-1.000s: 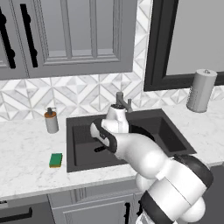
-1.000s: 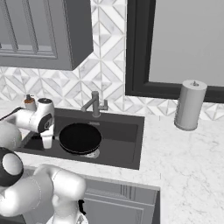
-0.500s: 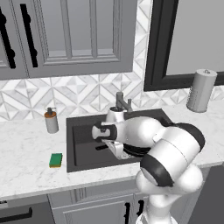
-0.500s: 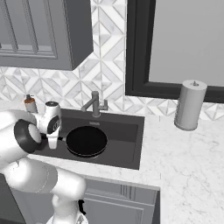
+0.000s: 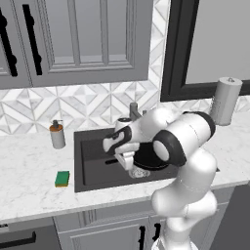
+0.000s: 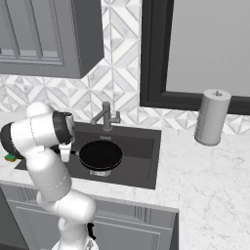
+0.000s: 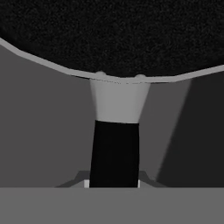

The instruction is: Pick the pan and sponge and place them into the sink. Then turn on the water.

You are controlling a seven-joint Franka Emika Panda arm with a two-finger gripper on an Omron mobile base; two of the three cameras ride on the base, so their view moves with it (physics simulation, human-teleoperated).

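Claw (image 5: 128, 161) tight on pan (image 6: 100, 155) handle inside sink (image 6: 146, 163).

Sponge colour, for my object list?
Green top on the sponge, clearest in the left base view.

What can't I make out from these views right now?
- Gripper: fingertips cut off by the hand view's bottom edge, beside the pan handle.
- Sponge: in the right base view, mostly behind the arm.
- Sink: right half hidden by the arm, left base view.
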